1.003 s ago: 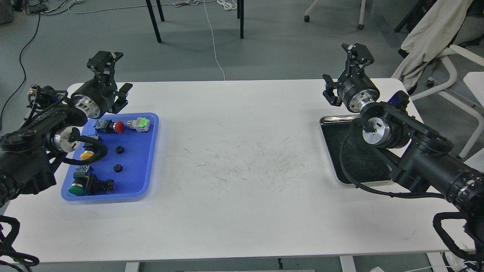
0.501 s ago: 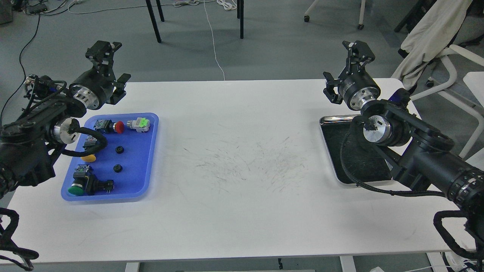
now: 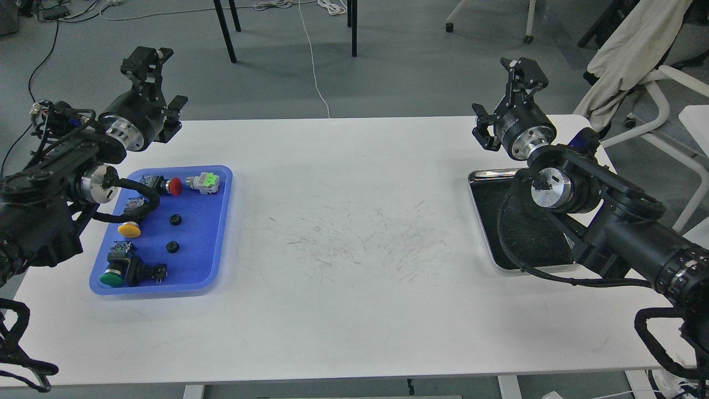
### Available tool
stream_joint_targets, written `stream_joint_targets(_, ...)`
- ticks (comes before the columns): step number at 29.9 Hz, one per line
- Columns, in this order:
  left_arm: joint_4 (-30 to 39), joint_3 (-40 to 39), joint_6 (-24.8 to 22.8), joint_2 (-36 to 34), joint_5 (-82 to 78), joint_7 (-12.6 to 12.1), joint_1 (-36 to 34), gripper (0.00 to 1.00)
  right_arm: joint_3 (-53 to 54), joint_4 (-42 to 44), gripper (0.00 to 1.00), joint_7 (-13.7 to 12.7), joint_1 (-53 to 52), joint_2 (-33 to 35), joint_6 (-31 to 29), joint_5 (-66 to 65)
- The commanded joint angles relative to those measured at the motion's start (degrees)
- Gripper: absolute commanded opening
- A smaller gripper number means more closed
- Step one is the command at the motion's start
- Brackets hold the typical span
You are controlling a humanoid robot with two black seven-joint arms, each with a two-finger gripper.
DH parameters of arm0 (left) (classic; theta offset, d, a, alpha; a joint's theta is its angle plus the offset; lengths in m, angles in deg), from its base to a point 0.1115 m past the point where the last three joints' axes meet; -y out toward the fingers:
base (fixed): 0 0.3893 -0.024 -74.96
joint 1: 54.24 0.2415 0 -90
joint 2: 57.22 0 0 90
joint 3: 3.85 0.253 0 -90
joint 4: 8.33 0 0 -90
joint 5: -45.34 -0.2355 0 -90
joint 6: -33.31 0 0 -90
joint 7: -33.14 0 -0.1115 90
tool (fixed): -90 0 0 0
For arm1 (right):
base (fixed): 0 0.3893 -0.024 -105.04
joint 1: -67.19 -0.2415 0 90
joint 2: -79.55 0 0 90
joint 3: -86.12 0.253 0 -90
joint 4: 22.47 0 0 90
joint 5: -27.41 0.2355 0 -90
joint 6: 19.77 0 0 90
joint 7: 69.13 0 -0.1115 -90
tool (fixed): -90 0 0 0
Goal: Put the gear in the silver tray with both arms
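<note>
Hovering at the far corners, left gripper (image 3: 160, 83) and right gripper (image 3: 501, 91) both spread, empty; two gears (image 3: 175, 220) in blue tray (image 3: 213, 260) near left edge; silver tray (image 3: 487, 221) at right edge

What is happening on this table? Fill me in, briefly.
Nothing is held yet. The left gripper and right gripper are both open, raised near the table's far edge. Two small black gears lie in the blue tray among push buttons. What shows of the silver tray is bare.
</note>
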Motion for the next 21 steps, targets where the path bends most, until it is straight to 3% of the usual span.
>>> stream_joint_targets(1,0.1,0.0,0.0,-0.1,0.0,0.1,0.1,0.99,0.0,0.0,0.98,0.0,0.0,0.0,0.1,0.0)
stream_joint_targets(6,0.2,0.1,0.0,-0.1,-0.1,0.4,0.2,0.99,-0.1,0.0,0.98,0.0,0.0,0.1,0.1,0.0)
stream_joint_targets(10,0.3,0.2,-0.1,-0.1,-0.3,2.1,0.3,0.99,-0.1,0.0,0.99,0.0,0.0,0.1,0.1,0.0)
stream_joint_targets(15,0.3,0.5,-0.3,-0.5,-0.6,2.1,0.3,0.99,-0.1,-0.1,0.98,0.0,0.0,0.1,0.1,0.0)
stream_joint_targets(21,0.4,6.7,-0.1,-2.1,-1.0,1.5,-0.6,0.99,-0.1,-0.1,0.99,0.0,0.0,0.1,0.1,0.0)
